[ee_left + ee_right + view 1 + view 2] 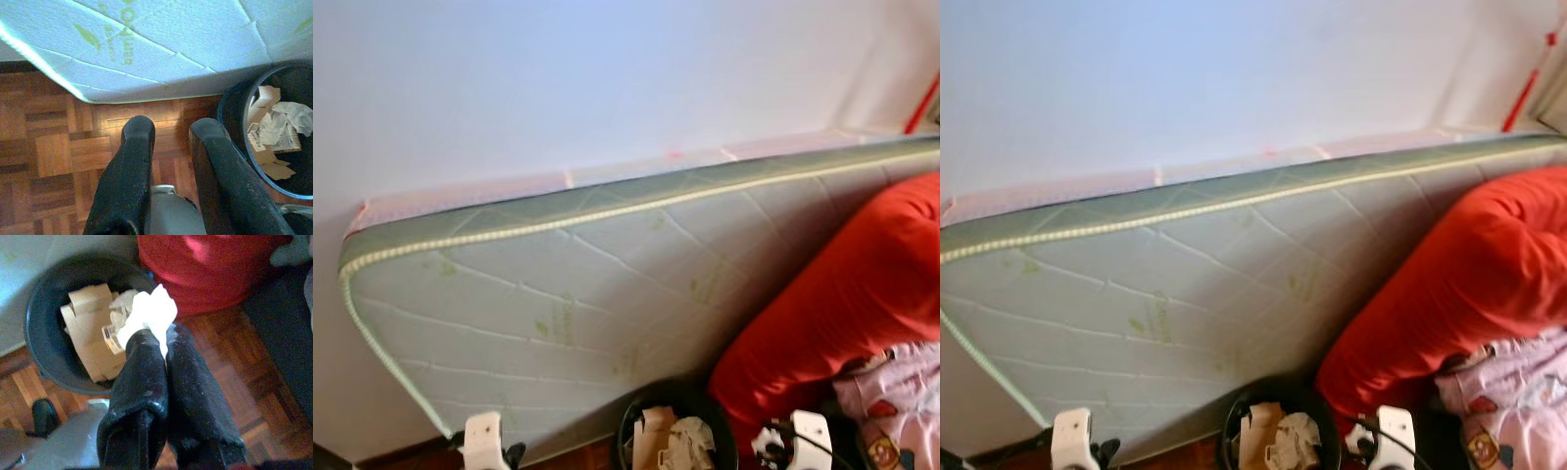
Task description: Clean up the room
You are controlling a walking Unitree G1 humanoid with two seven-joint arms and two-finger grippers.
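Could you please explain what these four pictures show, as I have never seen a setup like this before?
They come from a walking humanoid robot tidying a room. Two pictures are from its head cameras, looking down at a mattress leaning against the wall, a red cushion and a dark bin of paper rubbish on the wooden floor. The other two are from cameras on its wrists. The left gripper is open and holds nothing, above the floor beside the bin. The right gripper is shut on a white crumpled tissue, at the bin's edge.
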